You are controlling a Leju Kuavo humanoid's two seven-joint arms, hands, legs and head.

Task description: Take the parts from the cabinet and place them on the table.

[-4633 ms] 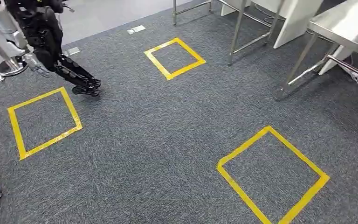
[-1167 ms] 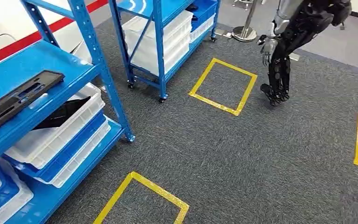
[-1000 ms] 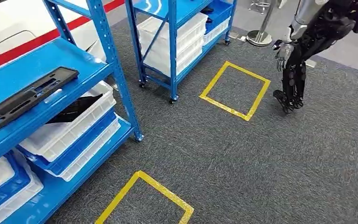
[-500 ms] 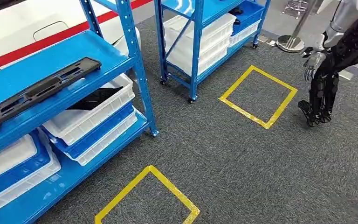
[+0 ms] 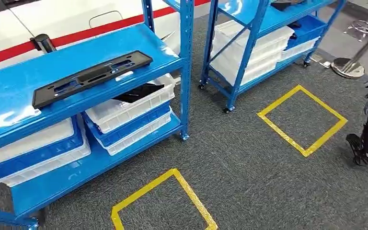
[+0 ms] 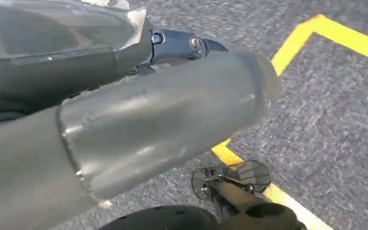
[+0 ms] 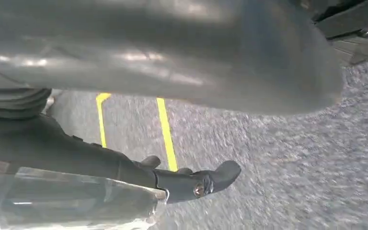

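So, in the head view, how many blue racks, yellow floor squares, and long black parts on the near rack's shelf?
Blue racks: 2, the near rack and the far rack.
Yellow floor squares: 2, the near square and the far square.
Long black part on the near rack's shelf: 1.
Total: 5.

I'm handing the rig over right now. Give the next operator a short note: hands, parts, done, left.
Left hand: hanging over the carpet, holds nothing.
Right hand: the same.
Parts: a long black part lies on the near blue rack's top shelf; another dark part sits in a white bin below.
Done: no part picked.
Left: grasp the parts and carry them to the table.
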